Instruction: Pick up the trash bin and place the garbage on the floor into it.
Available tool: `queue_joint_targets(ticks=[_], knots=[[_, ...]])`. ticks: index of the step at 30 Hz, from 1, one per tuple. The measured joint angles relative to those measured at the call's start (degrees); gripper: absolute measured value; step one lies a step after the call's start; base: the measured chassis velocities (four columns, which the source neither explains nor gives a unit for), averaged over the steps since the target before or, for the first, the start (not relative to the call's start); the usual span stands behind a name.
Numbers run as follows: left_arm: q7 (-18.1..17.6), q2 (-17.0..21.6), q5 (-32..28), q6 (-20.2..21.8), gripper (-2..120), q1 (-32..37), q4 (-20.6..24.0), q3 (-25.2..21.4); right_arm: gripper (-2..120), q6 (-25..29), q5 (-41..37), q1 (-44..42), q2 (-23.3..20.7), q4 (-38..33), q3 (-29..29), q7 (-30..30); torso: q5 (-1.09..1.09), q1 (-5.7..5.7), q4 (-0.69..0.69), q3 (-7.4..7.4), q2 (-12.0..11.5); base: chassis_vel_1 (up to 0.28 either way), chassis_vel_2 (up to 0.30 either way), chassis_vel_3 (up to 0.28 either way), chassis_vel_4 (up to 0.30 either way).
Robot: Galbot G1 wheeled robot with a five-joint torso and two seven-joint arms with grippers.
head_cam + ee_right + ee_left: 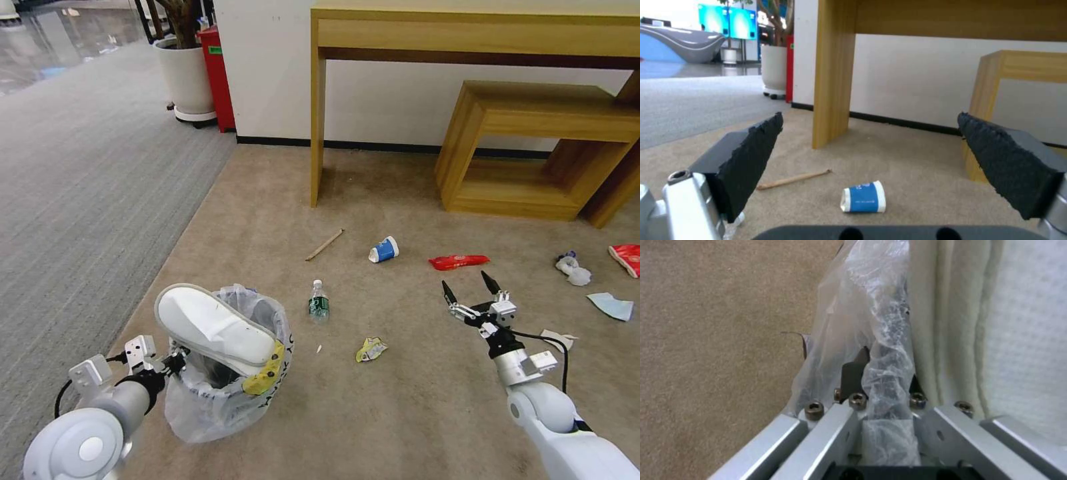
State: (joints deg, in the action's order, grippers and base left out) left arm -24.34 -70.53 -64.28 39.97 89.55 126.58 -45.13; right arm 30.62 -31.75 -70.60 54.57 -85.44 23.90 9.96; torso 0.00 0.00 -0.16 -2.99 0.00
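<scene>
The left gripper [175, 363] has its jaws clenched on the rim of the bin [227, 380], pinching the clear bag [862, 340] against the dark wall, as the left wrist view shows. It holds the bin low at the robot's left, over the tan floor [400, 400] near its seam with the grey carpet [87, 200]. A white slipper [213, 327] lies across the mouth, tilted and sticking out past the rim.

The right gripper [472, 288] hangs above the floor with its jaws released and wide apart, holding nothing. Its wrist view looks between them at the cup [863, 197], lying on its side, with the stick [793, 179] just beyond.

Still loose on the floor are a bottle [319, 303] and a yellow wrapper [371, 349] to the right of the bin, a red wrapper [458, 261] beside the cup, and tissue [573, 268], a mask [612, 307] and another red packet [627, 257] toward the right edge.

The step in hand looks like collecting: bin lifted, at least two items in, most litter left. The next pick probably calls for lowering the open jaws over one piece, likely the cup, closing, then carrying it to the bin, where the slipper leaves little opening.
</scene>
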Motion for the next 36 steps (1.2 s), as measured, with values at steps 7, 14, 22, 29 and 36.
queue_joint_targets(ticks=[7,14,22,29,36], knots=[[0.0,0.1,0.0,0.0,1,-0.2,-0.3,0.0,100,-0.1,0.0,0.4,0.2,0.2,-0.2,0.1,0.00,0.00,0.00,0.00,0.0,0.000,0.000,0.000,0.000],[0.1,0.1,-0.1,-0.1,1,-0.2,-0.4,0.0,100,-0.3,0.0,0.8,0.3,0.2,-0.7,0.1,0.00,0.00,0.00,0.00,0.0,0.000,0.000,0.000,0.000],[0.1,0.0,0.0,-0.1,1,-0.2,-0.7,0.1,100,-0.7,-1.6,1.7,0.0,0.1,-3.0,-3.4,0.00,0.00,0.00,0.00,0.0,0.000,0.000,0.000,0.000],[0.2,-0.4,0.2,-0.1,1,0.0,-0.7,0.3,100,-5.4,-6.5,2.2,-0.1,-0.3,-6.5,-10.1,0.00,0.00,0.00,0.00,0.0,0.000,0.000,0.000,0.000],[0.2,-0.9,0.5,-0.1,1,0.1,-0.7,0.5,100,-14.1,-13.4,3.0,-0.8,-4.1,-10.6,-19.2,0.00,0.00,0.01,0.00,0.0,0.000,0.000,0.000,0.000]])
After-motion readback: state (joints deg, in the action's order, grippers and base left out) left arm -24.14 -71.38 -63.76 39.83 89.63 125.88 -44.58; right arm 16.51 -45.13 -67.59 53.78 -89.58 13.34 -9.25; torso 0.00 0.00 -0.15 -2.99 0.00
